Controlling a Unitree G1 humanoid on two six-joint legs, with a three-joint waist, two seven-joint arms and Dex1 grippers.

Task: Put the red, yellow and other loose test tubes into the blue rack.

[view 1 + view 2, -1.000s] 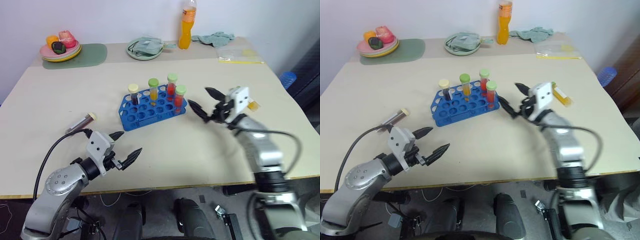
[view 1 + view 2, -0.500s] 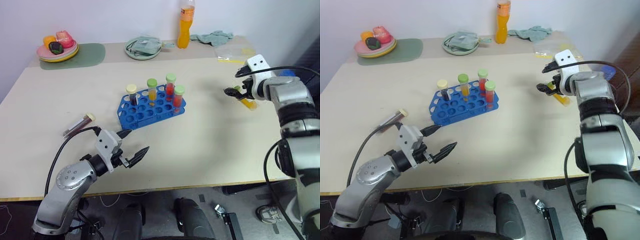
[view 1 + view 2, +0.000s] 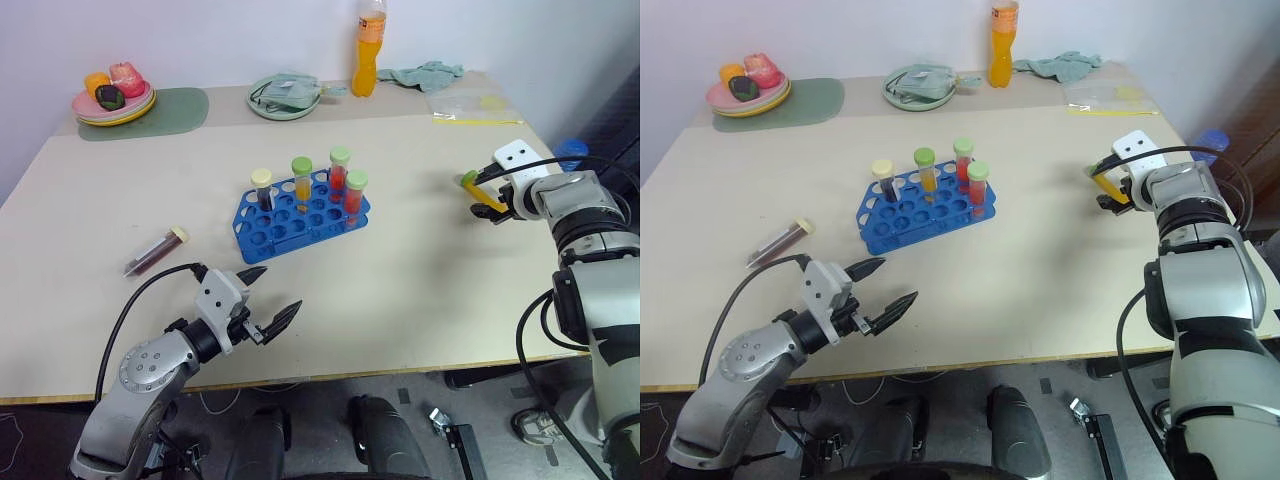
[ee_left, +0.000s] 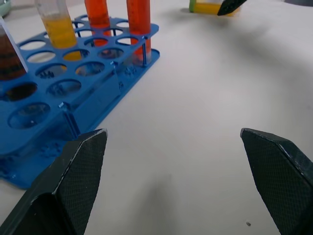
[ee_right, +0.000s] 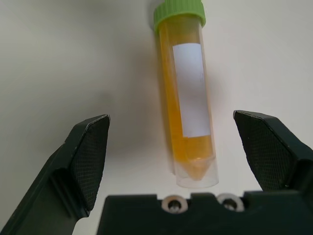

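Yellow test tube [image 5: 188,103] lies on the bench [image 3: 420,280] between the spread fingers of the right end effector [image 5: 186,147]. An off-centre squeeze could roll it away. Left end effector [image 3: 268,297] hangs open too.

Both eye views look from above the near edge of the table [image 3: 420,300], facing forward and down, and take in almost the same scene. The left wrist view sits low and close to the tabletop, facing the blue rack [image 4: 73,83], which the eye views share. The right wrist view looks steeply down, very near a yellow tube [image 5: 188,103] at the table's right.
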